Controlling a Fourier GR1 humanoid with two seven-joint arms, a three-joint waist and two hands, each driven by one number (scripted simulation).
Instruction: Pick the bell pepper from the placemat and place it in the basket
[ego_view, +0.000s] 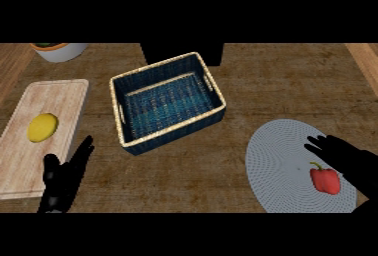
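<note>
A red bell pepper with a green stem lies on the round grey placemat at the lower right. My right hand hovers just right of and above the pepper, fingers stretched toward the upper left, open and not around it. A dark blue woven basket with a pale rim stands at the centre, nothing inside it. At the lower left my left hand rests open, fingers pointing up, beside the cutting board.
A light wooden cutting board at the left carries a yellow lemon-like fruit. A white bowl sits at the top left. A dark block stands behind the basket.
</note>
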